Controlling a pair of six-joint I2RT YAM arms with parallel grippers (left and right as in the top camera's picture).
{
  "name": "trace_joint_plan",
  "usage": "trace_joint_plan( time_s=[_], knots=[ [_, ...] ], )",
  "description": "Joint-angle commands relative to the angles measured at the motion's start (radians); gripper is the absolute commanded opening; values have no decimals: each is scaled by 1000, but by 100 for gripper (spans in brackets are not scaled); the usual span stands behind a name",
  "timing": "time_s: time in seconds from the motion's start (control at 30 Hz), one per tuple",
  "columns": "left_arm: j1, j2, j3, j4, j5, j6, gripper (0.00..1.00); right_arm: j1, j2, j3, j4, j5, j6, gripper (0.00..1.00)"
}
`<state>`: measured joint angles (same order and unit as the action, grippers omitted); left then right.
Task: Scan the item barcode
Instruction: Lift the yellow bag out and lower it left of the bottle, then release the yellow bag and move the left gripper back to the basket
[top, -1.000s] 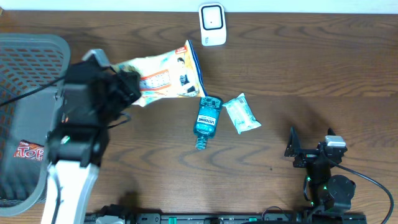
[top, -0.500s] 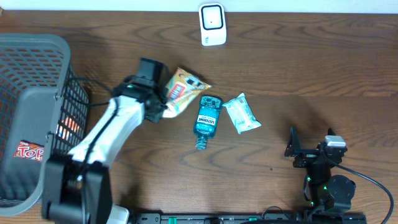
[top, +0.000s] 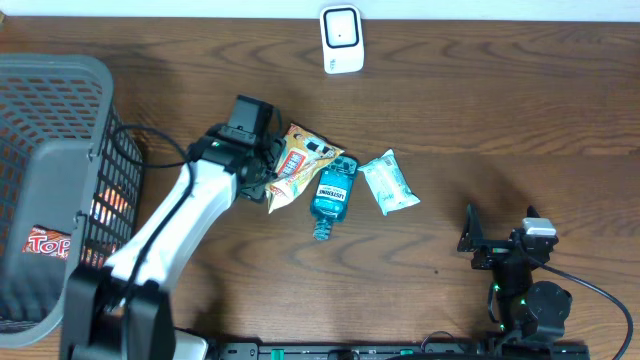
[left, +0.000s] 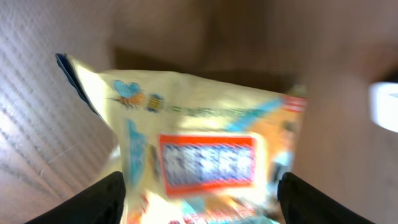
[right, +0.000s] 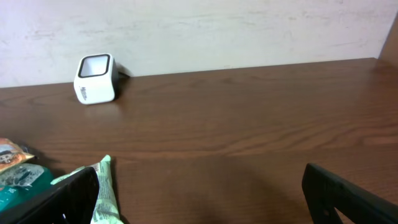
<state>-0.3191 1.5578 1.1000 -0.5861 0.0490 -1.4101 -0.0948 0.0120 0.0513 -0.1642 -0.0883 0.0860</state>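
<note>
The yellow and white crinkled snack bag (top: 300, 165) lies on the dark brown wooden table (top: 500, 120), a little left of the middle of the overhead frame, with its right edge touching the bottle beside it. In the left wrist view it fills the centre. It has a red rectangle with white writing that is too blurred to read, a small drawing of a bee at the upper left, and a dark blue edge.

At the far left of the overhead frame stands a grey wire basket (top: 60, 70). Inside it lies a red packet (top: 45, 242) on which the letters "TOP" can be read.

The left gripper (top: 270, 165) is just beside the left edge of the bag. Its black fingers (left: 102, 199) stand wide apart with the bag between them. If they touch the sides of the bag, I cannot tell.

To the right of the bag lies a blue-green clear plastic bottle (top: 333, 192) with the label "LISTERINE", its cap pointing to the lower edge of the frame. Near it, to the right, lies a white and green soft packet (top: 388, 183); its print is too small to read.

At the top centre stands a small white box-shaped barcode scanner (top: 341, 40), well apart from the bag.

In the lower right corner the right gripper (top: 500, 238) has its jaws spread wide, with nothing between them.
</note>
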Motion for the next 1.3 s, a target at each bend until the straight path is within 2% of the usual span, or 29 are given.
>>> trace_joint_plan(
  time_s=[0.0, 0.03, 0.1, 0.13, 0.33, 0.6, 0.83, 1.03, 1.17, 1.27],
  knots=[
    [1, -97, 10, 8, -72, 109, 68, 5, -5, -3, -2, 8, -13, 99],
    [1, -119, 10, 8, -86, 122, 62, 5, -5, -3, -2, 8, -13, 99],
    [1, -154, 10, 8, -103, 147, 38, 5, -5, -3, -2, 8, -13, 99],
    [1, -164, 10, 8, -106, 157, 31, 5, -5, -3, -2, 8, -13, 99],
    [1, -127, 9, -16, -81, 161, 8, 5, -5, -3, -2, 8, -13, 99],
    [-10, 58, 1, -71, 142, 160, 8, 5, -5, -3, -2, 8, -13, 99],
    [-45, 224, -10, -225, 150, 119, 7, 5, -5, -3, -2, 8, -13, 99],
    [-53, 306, -73, -104, 150, 92, 8, 5, -5, -3, -2, 8, -13, 99],
    [-53, 313, -75, -98, 145, 99, 8, 5, -5, -3, -2, 8, -13, 99],
    [-53, 274, -68, -69, 141, 165, 7, 5, -5, -3, -2, 8, -13, 99]
  ],
)
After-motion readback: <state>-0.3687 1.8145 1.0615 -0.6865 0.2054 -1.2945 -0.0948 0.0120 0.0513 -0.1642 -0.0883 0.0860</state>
